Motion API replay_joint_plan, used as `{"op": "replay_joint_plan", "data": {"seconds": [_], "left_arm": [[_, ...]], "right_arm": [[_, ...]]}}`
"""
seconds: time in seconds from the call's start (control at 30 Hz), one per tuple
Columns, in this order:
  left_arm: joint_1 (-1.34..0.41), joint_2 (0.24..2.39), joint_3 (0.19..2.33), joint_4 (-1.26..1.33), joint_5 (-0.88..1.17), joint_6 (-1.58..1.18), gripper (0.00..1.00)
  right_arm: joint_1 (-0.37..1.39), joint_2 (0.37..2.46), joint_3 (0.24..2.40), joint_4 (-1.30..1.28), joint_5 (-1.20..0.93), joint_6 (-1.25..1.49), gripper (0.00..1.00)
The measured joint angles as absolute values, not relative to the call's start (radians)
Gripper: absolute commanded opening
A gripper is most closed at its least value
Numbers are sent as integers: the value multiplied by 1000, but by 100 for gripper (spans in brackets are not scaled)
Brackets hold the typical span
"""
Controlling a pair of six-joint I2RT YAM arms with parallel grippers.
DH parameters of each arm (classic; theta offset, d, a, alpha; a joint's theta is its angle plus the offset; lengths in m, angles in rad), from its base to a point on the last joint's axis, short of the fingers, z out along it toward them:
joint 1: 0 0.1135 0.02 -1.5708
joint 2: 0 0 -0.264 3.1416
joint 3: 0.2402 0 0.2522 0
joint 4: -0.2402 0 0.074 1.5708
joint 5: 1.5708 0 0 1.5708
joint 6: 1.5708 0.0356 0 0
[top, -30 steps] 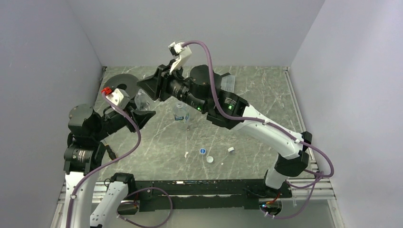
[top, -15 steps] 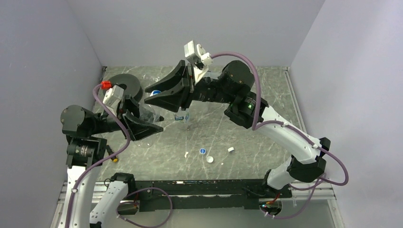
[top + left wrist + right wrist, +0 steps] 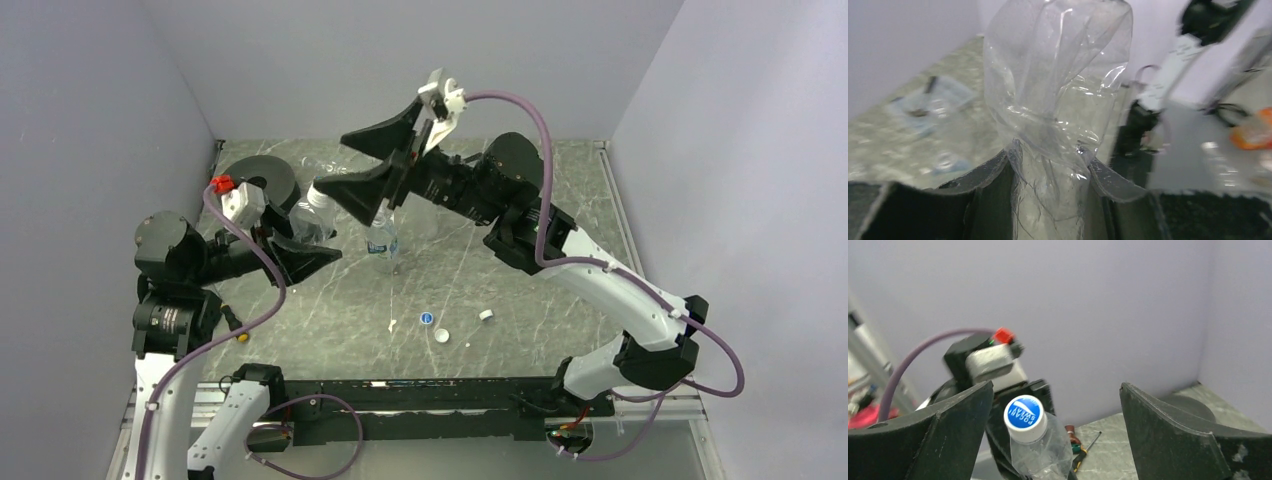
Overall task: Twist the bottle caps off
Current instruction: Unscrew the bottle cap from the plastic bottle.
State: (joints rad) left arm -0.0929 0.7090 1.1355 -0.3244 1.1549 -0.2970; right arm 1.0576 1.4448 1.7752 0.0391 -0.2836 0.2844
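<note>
Grey marble table, one bottle held up, cap not gripped yet

Plain pale walls close in the grey marble table (image 3: pixel 330 300) on three sides. Up in the air over its back left part is a clear bottle (image 3: pixel 1058 75). Its cap (image 3: pixel 1023 417), blue on top and white round the side, sits on the neck.

The left gripper (image 3: pixel 300 248) is squeezed tight on the bottle's soft body, so hard that the plastic is crumpled. I think it holds the bottle this way so the cap points at the other arm and the bottle cannot spin.

The right gripper (image 3: pixel 366 163) has its jaws spread very wide, one on each side of the cap. It touches nothing and holds nothing. It looks ready to close on the cap and twist.

A short bottle (image 3: pixel 381 240) with a label stands on the table far below the right gripper, so there is plenty of room to go down. A black ring (image 3: pixel 262 180) lies by the left wall. Three loose caps (image 3: pixel 441 336) lie near the front, well apart from both grippers. Above the grippers is open air.
</note>
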Motion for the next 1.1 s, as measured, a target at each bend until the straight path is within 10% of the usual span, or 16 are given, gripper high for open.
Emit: {"op": "replay_joint_plan", "data": {"seconds": [0.23,0.7,1.1], "left_arm": [[-93,646,1097,-454,864,50,0],[-93,635,1054,-484,592,181,0],[-93,625,1041,-476,551,179,0]], "right_arm": [[1084,1507,1904,-117,66,428,99],[1195,1621,1922,-193,266,504,57],[1194,1665,1920,-134,313,587,64]]}}
